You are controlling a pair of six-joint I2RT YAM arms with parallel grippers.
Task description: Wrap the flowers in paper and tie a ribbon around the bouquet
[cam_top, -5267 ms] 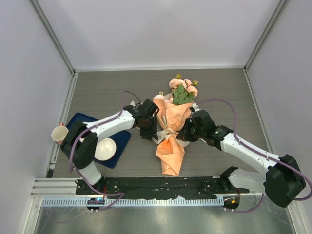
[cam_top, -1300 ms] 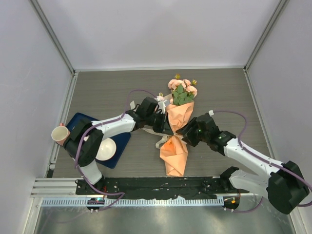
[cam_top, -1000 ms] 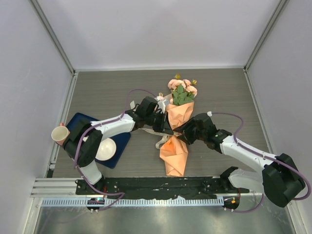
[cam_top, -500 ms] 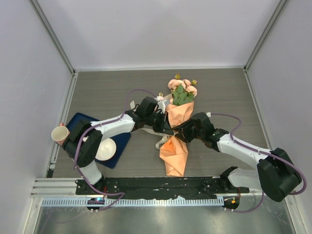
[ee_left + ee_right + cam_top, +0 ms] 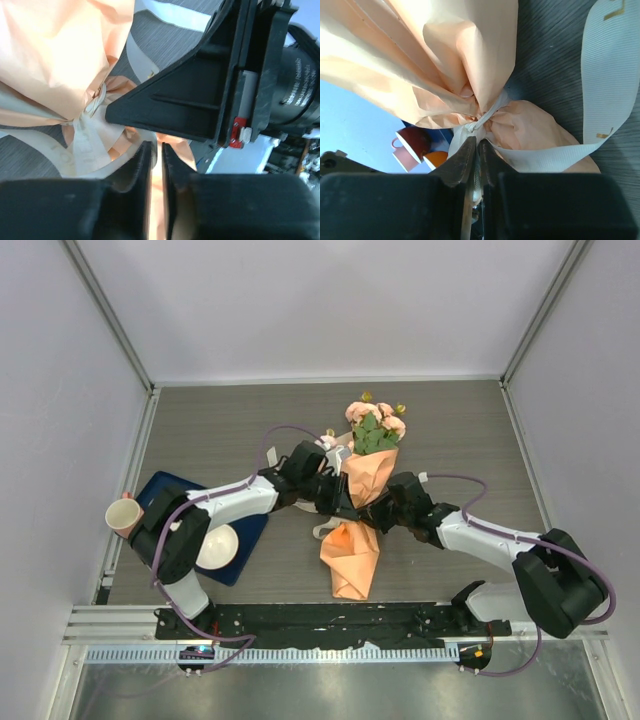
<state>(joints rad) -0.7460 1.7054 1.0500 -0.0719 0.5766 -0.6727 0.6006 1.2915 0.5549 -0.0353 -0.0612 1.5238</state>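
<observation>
1. Left gripper point(image 5: 156, 148): two black fingers, jaws all but together; a pale orange sliver shows in the slit, whether pinched cannot be told
2. Paper point(image 5: 55, 55): orange-peach, crumpled, ahead and left of the fingers, gathered to a narrow waist
3. Ribbon point(image 5: 82, 145): cream, knotted round that waist just ahead-left of the fingertips; a broad band reaches the left finger; more lies further ahead
4. Right arm point(image 5: 200, 100): black wedge ahead-right, its tip beside the knot
5. Table point(image 5: 165, 45): grey woodgrain
</observation>
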